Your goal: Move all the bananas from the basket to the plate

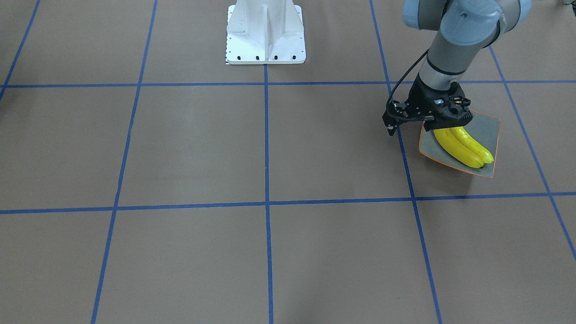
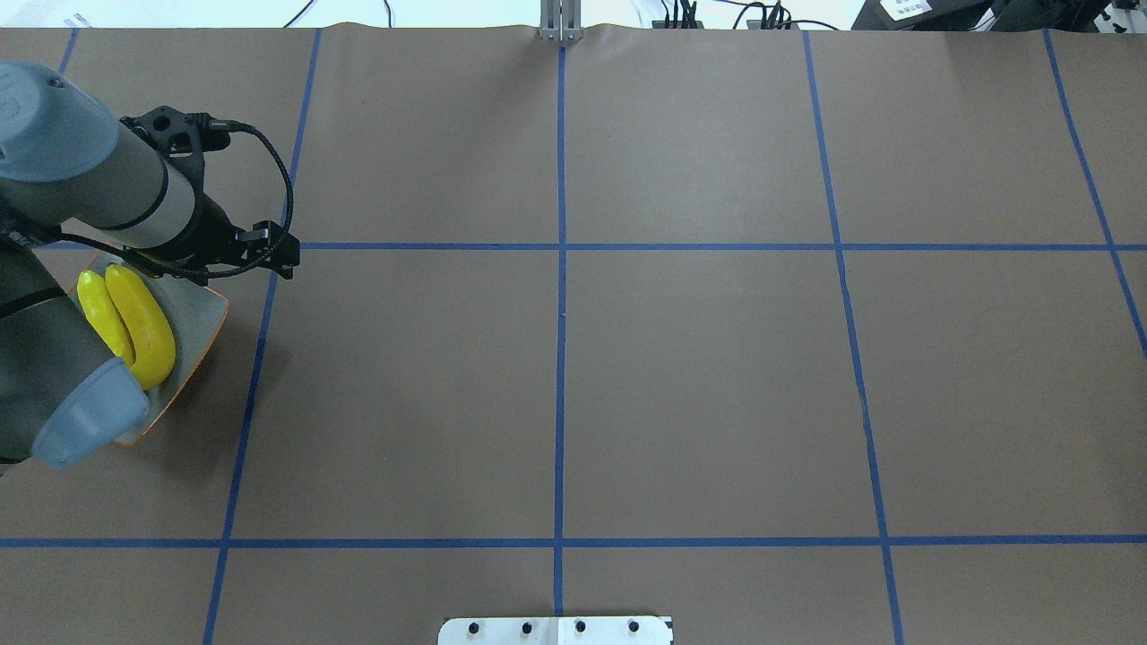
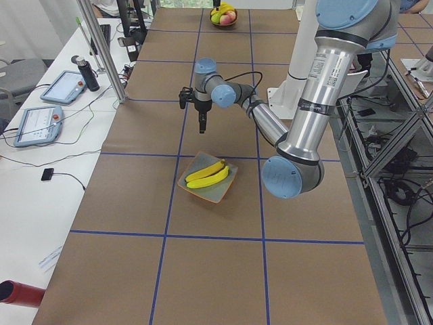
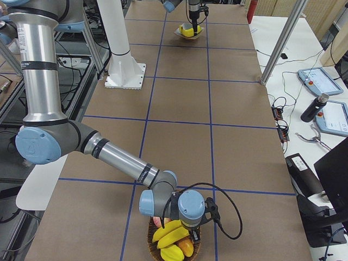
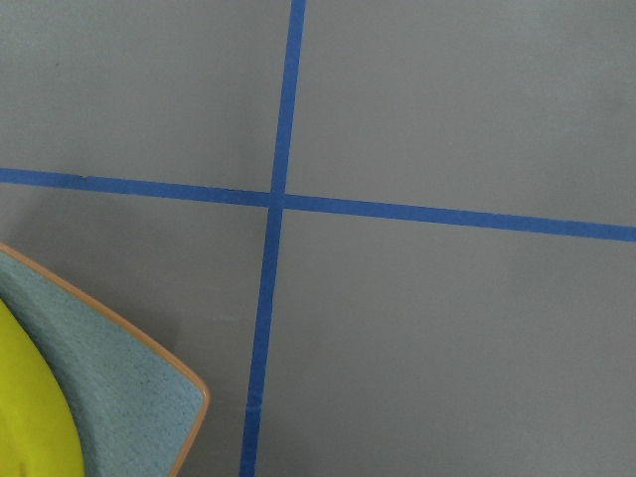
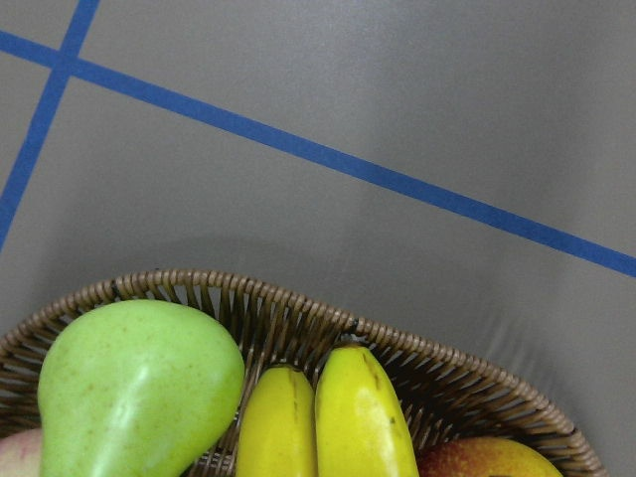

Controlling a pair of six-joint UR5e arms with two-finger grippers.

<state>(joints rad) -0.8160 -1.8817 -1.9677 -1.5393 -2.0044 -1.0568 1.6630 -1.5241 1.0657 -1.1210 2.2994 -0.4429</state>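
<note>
Two yellow bananas (image 1: 463, 146) lie side by side on the square grey-green plate (image 1: 491, 128) with the orange rim, also seen as bananas (image 2: 134, 322) on the plate (image 2: 199, 315). My left gripper (image 1: 444, 127) hangs over the plate's end nearer the robot and holds nothing that I can see; its fingers are open. At the table's other end the wicker basket (image 6: 298, 306) holds two more bananas (image 6: 328, 417), a green pear (image 6: 139, 388) and other fruit. My right gripper (image 4: 193, 235) is low over the basket (image 4: 154, 239), and I cannot tell if it is open or shut.
The white robot base (image 1: 265, 36) stands at the middle of the table's robot side. Metal posts (image 3: 101, 47) rise along the opposite edge, with tablets (image 3: 61, 84) on the side table beyond. Blue tape lines (image 2: 560, 246) cross the brown tabletop.
</note>
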